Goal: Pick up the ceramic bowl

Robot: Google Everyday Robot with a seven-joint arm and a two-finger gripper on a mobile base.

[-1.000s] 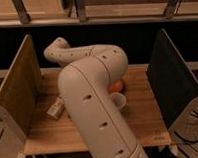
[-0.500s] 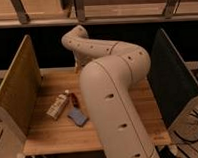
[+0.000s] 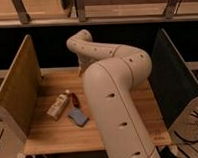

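The ceramic bowl is hidden; nothing on the visible table matches it, and my arm covers the middle of the table. My arm (image 3: 116,97) rises from the bottom centre, bends at the right and reaches back left. The gripper (image 3: 81,69) hangs down from the wrist (image 3: 80,43) over the table's far edge, left of centre, only a thin sliver of it showing.
On the wooden table (image 3: 50,133) lie a white carton (image 3: 59,105), a blue sponge-like pad (image 3: 78,116) and a small dark red item (image 3: 74,99). A wooden side panel (image 3: 18,92) stands at the left and a dark panel (image 3: 175,84) at the right.
My arm has swung to the right and farther back, and its wrist has moved toward the table's far edge. This uncovered the carton and the blue pad at the left.
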